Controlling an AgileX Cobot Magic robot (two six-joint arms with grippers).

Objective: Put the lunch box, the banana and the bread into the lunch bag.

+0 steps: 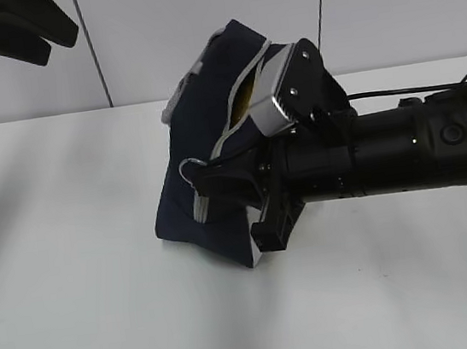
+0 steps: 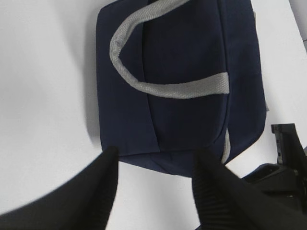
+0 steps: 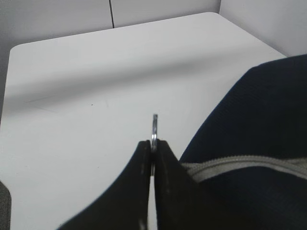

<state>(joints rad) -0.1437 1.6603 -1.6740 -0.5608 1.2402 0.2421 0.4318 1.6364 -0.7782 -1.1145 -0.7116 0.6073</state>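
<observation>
Pinching the metal ring pull (image 3: pixel 154 125), right end effector (image 3: pixel 152 146) pressed together | left end effector (image 2: pixel 153 165) spread, above lunch bag (image 2: pixel 182 81) | bag mid-counter (image 1: pixel 74 273), bare surface toward left and near edges

We see a glossy black cylindrical right arm (image 1: pixel 386 154), a silver screwed wrist bracket (image 1: pixel 278 91), and black cables (image 1: pixel 395 91).

A robotics lab or test cell is suggested: a plain white desk (image 1: pixel 71 247) is enclosed behind by bare grey-white wall panels (image 1: pixel 196 24) split by dark vertical seams, and nothing domestic is seen around the desk.
</observation>
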